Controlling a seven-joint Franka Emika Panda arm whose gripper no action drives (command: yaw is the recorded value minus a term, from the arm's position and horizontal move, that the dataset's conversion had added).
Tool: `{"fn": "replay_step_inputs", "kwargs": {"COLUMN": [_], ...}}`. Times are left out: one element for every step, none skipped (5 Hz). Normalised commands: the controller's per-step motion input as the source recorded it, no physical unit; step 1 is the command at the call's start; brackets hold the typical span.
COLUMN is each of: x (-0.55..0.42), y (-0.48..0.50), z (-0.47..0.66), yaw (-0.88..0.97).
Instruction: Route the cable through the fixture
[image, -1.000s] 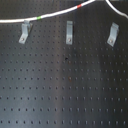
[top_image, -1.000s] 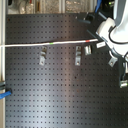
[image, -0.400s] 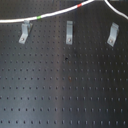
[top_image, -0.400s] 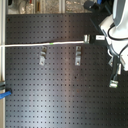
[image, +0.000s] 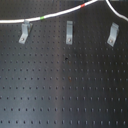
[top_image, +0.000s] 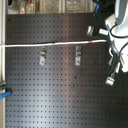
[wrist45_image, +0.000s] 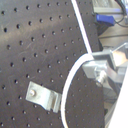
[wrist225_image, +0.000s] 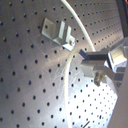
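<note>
The white cable (image: 60, 13) lies along the top of the black pegboard, above three metal clip fixtures (image: 69, 32). It does not pass through any of them. Its green band (image: 45, 16) is near the left clip (image: 23, 32) and its red band (image: 83, 6) is further right. In the second exterior view the cable (top_image: 30, 45) runs from the left edge to my gripper (top_image: 106, 40) at the right. In both wrist views the gripper (wrist45_image: 95, 62) (wrist225_image: 92, 62) is shut on the cable (wrist45_image: 82, 30) (wrist225_image: 82, 30), next to one clip (wrist45_image: 42, 96) (wrist225_image: 57, 31).
The white arm body (top_image: 119, 22) stands over the board's right side in the second exterior view and hides the area of the third clip. A blue object (top_image: 3, 93) sits at the board's left edge. Clutter lies beyond the board's top edge.
The cable's green and red bands have shifted a little toward the first exterior view's right. The arm has moved slightly in the second exterior view, still holding the cable.
</note>
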Motion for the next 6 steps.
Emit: {"fn": "replay_step_inputs", "kwargs": {"x": [-0.494, -0.542, -0.363, -0.33, -0.319, -0.271], "y": [-0.117, -0.201, -0.327, -0.28, -0.207, -0.182], "z": [-0.13, -0.04, 0.13, 0.12, 0.05, 0.02], "yaw": [0.22, 0.0, -0.23, -0.3, -0.45, -0.54]}}
